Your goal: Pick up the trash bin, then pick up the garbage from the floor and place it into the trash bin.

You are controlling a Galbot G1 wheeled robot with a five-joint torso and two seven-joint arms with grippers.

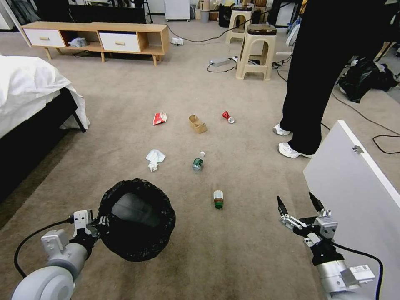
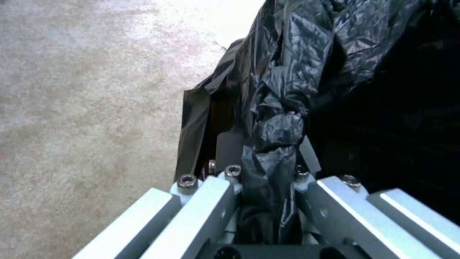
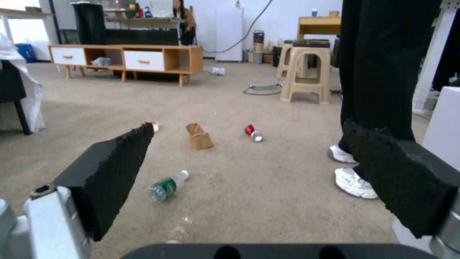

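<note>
The trash bin (image 1: 137, 218), lined with a crinkled black bag (image 2: 287, 90), is at the lower left with my left gripper (image 1: 96, 225) shut on its rim; the bag is pinched between the jaws of that left gripper (image 2: 268, 169). My right gripper (image 1: 298, 204) hangs open above the carpet at the lower right, nothing between its fingers (image 3: 110, 172). Garbage lies ahead on the floor: a red-white wrapper (image 1: 159, 118), a brown paper box (image 1: 197, 123), a red can (image 1: 227, 117), a white tissue (image 1: 154, 158), and a green-labelled bottle and a white-labelled one with a green cap.
A bed (image 1: 33, 96) stands at the left and a white panel (image 1: 358, 183) leans close by my right arm. A person's legs (image 1: 316, 83) stand right of the litter. Stools (image 1: 256, 50), a low cabinet (image 1: 100, 39), cables and a heap of black bags (image 1: 364, 77) lie farther back.
</note>
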